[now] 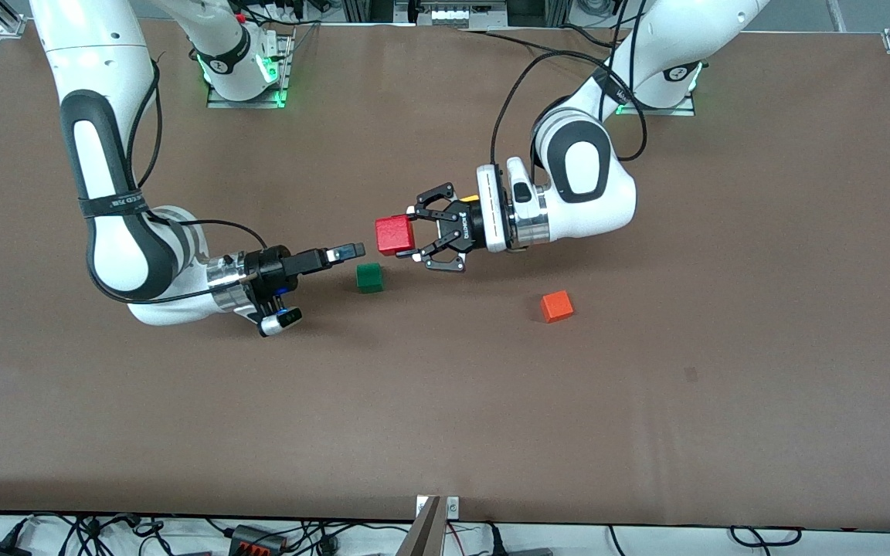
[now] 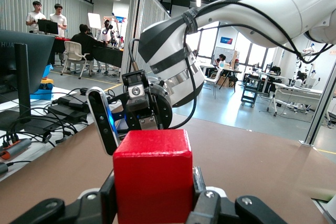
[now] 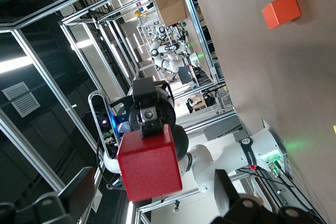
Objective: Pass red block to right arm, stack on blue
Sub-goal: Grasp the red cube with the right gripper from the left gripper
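The red block point(image 1: 395, 235), held up off the table by the left gripper point(image 1: 417, 233) clamped on two opposite faces, looks light, rigid and smooth-sided; its free faces suit the right gripper point(image 1: 354, 249), fingers parted, just short of it. A green cube point(image 1: 369, 277) lies below the gap; an orange-red cube point(image 1: 557, 306) sits well apart. No blue cube shows.

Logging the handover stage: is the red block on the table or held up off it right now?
Held up: the left gripper is shut on the red block, fingers on its sides. The right gripper is beside it, not touching.
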